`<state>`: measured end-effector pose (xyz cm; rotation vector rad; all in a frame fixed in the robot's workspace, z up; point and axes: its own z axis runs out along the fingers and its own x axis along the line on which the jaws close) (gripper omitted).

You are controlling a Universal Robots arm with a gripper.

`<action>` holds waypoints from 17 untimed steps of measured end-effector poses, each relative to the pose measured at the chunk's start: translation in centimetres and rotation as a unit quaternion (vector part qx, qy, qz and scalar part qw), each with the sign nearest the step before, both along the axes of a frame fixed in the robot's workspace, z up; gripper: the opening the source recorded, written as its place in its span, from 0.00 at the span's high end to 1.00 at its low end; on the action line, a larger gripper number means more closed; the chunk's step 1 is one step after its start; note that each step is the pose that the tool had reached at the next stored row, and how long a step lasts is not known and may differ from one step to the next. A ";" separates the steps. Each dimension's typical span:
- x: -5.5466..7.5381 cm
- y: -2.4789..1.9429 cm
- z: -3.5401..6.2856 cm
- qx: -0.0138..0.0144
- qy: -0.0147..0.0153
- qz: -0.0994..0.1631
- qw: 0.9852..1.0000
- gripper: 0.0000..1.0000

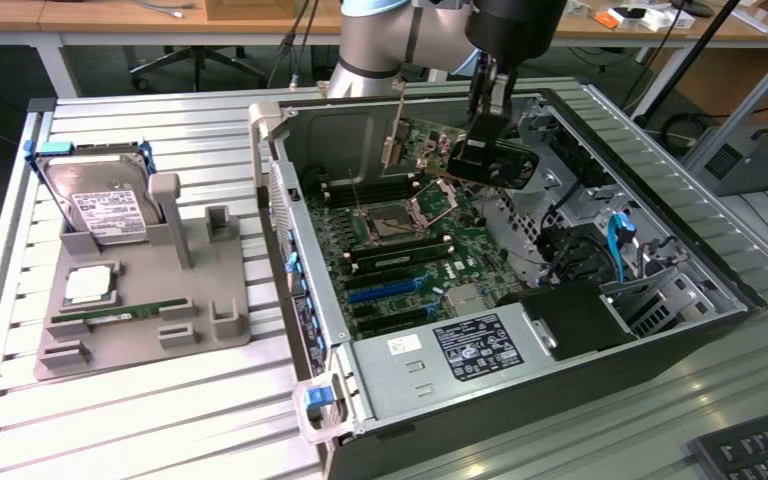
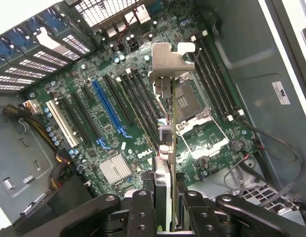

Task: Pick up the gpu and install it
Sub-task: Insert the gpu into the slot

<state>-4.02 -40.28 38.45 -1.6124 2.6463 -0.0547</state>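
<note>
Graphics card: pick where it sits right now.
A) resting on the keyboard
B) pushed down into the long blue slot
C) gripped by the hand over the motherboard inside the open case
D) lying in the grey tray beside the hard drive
C: the hand clamps the graphics card edge-on over the motherboard, and the blue slot stands bare.

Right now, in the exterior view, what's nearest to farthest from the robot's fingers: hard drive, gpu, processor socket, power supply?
1. gpu, held in the fingers.
2. processor socket, inside the case, centre.
3. power supply, case's near end.
4. hard drive, outside, exterior view's left.
</note>
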 end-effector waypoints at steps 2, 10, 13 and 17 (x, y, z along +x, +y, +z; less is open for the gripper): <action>0.0 -0.01 0.00 0.000 0.000 0.002 1.000 0.73; 0.0 -0.05 0.00 0.000 0.000 0.013 1.000 0.73; 0.0 -0.06 0.00 0.000 0.000 0.016 1.000 0.73; 0.0 -0.07 0.00 0.000 0.000 0.021 1.000 0.73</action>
